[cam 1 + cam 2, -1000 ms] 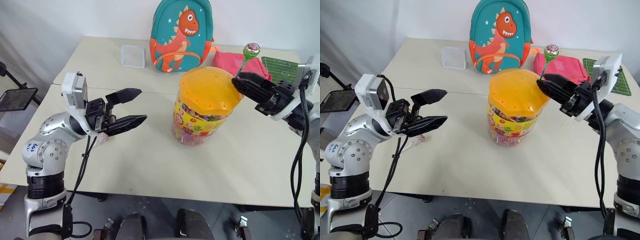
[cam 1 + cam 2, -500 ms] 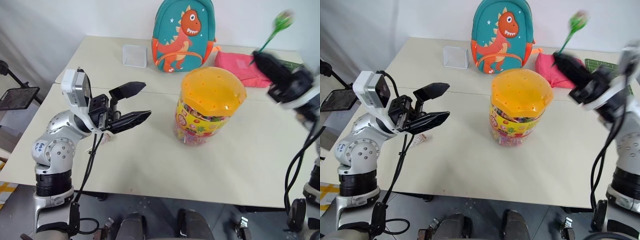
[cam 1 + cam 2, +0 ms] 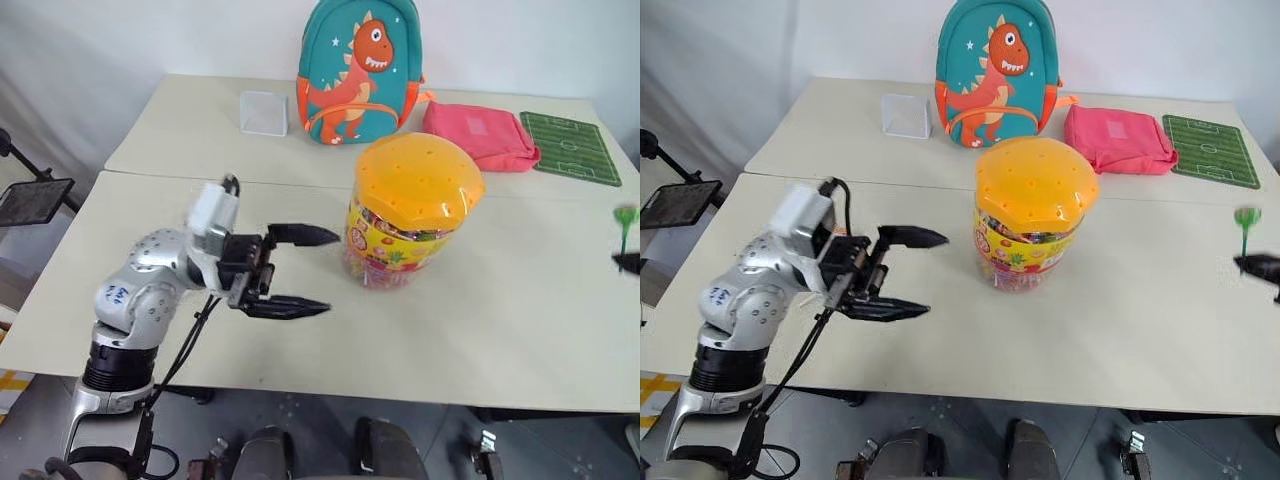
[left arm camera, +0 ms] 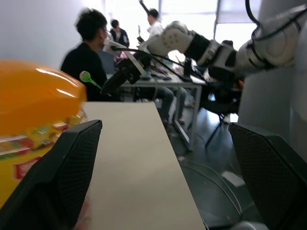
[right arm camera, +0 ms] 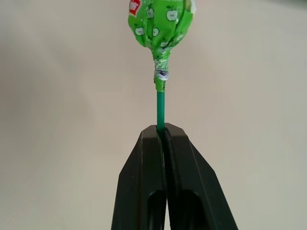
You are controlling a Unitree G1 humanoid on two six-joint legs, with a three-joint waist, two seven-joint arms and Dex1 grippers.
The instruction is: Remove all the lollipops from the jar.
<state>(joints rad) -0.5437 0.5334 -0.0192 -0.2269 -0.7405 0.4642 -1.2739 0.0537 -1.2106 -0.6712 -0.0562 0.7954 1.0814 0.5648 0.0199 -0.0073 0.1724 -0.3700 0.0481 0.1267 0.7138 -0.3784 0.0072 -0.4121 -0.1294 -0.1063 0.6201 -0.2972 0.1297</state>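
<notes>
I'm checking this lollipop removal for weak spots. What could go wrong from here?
The right gripper pinches only the thin stick of the green apple-wrapped lollipop, near the table's right edge; a slip could drop it to the floor. The open left gripper hovers beside the orange-lidded clear plastic jar and could nudge it.

A pale beige tabletop [image 3: 500, 330] carried a clear plastic jar [image 3: 410, 215] with an orange domed lid near its middle. Along the far side stood a teal dinosaur backpack [image 3: 358, 70], a small clear box [image 3: 263, 112], a pink pouch [image 3: 478, 134] and a green pitch-printed mat [image 3: 570, 147].
</notes>
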